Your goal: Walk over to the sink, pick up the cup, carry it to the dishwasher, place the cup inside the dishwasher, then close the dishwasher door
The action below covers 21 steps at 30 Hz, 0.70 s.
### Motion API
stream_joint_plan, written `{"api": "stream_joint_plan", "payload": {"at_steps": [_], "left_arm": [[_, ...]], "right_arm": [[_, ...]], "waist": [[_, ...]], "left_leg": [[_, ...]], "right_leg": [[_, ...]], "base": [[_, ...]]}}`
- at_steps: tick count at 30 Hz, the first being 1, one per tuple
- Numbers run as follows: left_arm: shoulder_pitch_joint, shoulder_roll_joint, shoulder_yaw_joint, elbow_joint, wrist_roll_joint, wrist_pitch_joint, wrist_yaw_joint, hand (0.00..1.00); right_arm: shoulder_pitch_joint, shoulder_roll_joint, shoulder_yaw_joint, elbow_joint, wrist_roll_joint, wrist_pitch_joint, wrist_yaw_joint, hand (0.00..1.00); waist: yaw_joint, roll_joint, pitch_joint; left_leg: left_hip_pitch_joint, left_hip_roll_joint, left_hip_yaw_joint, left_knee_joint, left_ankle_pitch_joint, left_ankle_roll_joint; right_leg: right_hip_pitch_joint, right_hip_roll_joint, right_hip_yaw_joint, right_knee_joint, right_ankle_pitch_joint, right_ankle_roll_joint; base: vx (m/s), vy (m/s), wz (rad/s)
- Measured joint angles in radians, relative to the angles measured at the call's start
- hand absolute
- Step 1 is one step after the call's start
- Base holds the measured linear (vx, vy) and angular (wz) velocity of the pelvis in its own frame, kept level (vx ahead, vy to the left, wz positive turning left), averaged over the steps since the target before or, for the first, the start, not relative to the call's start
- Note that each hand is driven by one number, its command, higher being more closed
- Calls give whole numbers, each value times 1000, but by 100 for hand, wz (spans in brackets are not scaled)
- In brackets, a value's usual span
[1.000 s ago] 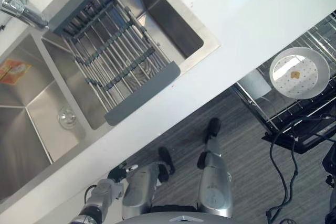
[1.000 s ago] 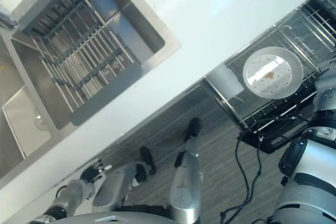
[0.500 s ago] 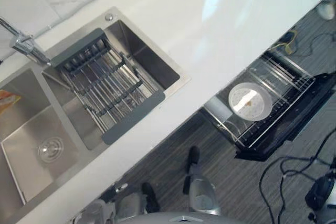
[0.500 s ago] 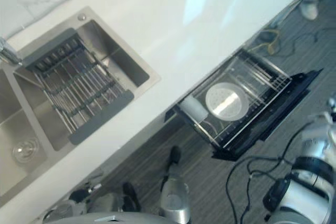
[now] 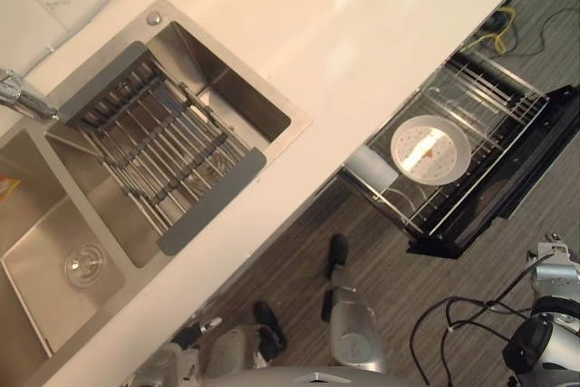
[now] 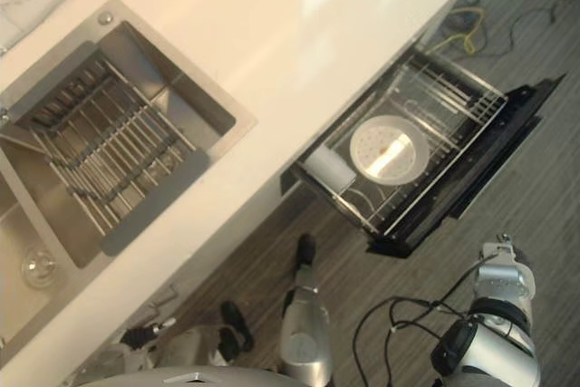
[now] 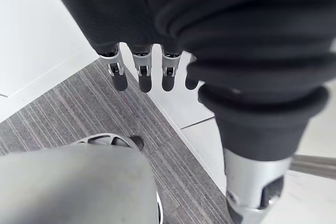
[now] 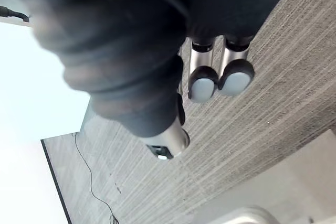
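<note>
Cup (image 5: 370,167) stays in dishwasher rack (image 5: 489,101) beside plate (image 5: 430,149) as whole view pulls back from sink (image 5: 245,97), left hand (image 7: 143,72) and right hand (image 8: 202,72) hang empty with left fingers straight and right fingers nearly closed, so placing looks done and only open door (image 5: 521,178) is left to close.

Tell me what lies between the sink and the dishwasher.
Bare white counter runs between the sink and the open dishwasher; nothing stands on that stretch. Both eye views show it.
</note>
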Motion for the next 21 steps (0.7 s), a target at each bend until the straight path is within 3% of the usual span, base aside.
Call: {"api": "stream_joint_plan", "payload": {"at_steps": [6, 9, 15, 18, 21], "left_arm": [[-20, 0, -42, -2, -3, -33, 0, 0], [-22, 0, -57, -33, -10, -37, 0, 0], [-21, -1, -79, -78, -12, -51, -7, 0], [-20, -13, -79, -80, -21, -65, -16, 0], [-19, -25, -80, -81, -21, -75, -20, 0]], "right_arm": [[-109, -22, 91, 41, -72, 8, 84, 100], [-140, -73, 180, 8, -231, 42, 143, 100], [-208, -162, 343, -52, -510, 132, 153, 100], [-250, -203, 429, -52, -604, 156, 193, 100], [-328, -219, 524, -52, -708, 171, 235, 100]], "waist": [[6, 44, 61], [8, 61, 82], [10, 79, 96], [14, 101, 105], [38, 119, 110]], "left_leg": [[-13, -4, -9, -7, 10, 0], [-10, -24, -27, -36, 30, 6], [-27, -44, -65, -35, 48, 19], [-23, -43, -98, -33, 59, 20], [-29, -42, -138, -38, 77, 18]], "right_leg": [[-14, -2, -1, 0, 6, -7], [-15, -19, -11, 0, 10, -3], [-8, -49, -52, 0, 16, 0], [20, -57, -88, 0, 15, -1], [39, -64, -132, 0, 7, -7]], "base": [[3, -1, 2], [-12, 18, 14], [-41, 10, 19], [-49, -25, 34], [-77, -63, 41]]}}
